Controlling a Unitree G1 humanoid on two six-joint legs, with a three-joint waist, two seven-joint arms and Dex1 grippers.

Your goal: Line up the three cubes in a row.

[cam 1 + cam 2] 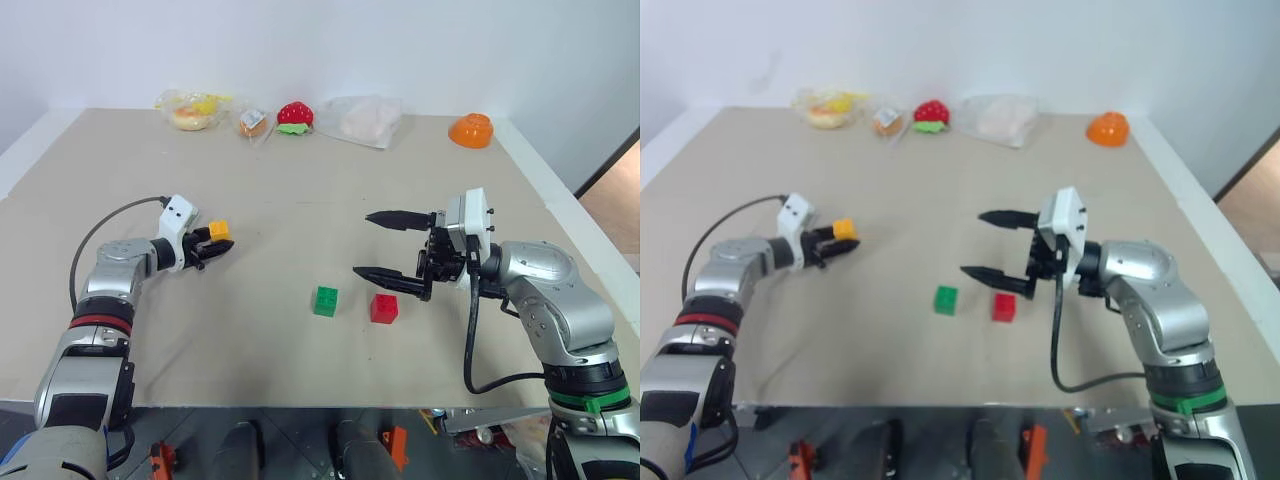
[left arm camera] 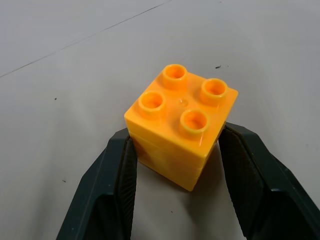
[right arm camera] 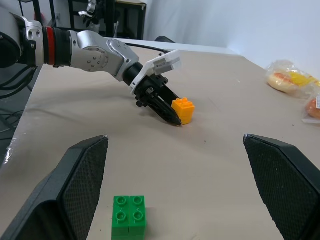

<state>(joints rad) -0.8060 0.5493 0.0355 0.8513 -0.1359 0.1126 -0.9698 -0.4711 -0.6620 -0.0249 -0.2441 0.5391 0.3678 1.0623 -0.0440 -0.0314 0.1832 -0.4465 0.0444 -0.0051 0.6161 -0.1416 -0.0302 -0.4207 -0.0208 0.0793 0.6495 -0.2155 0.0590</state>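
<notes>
The yellow-orange cube point(image 2: 180, 125) stands on the table at the left, and my left gripper point(image 1: 218, 245) is shut on it, one black finger pressed to each side. Near the table's middle front sit the green cube point(image 1: 325, 300) and the red cube point(image 1: 383, 308), side by side with a small gap between them. My right gripper point(image 1: 363, 244) hovers open just right of and above the red cube, pointing left, with nothing between its fingers. In the right wrist view, the green cube point(image 3: 129, 215) lies between those wide fingers point(image 3: 80, 185).
Along the far edge lie bagged food toys point(image 1: 190, 110), a red strawberry toy point(image 1: 295, 116), a clear plastic bag point(image 1: 362, 120) and an orange bowl point(image 1: 471, 130). The tan table point(image 1: 300, 190) has bare room between the yellow-orange cube and the other two.
</notes>
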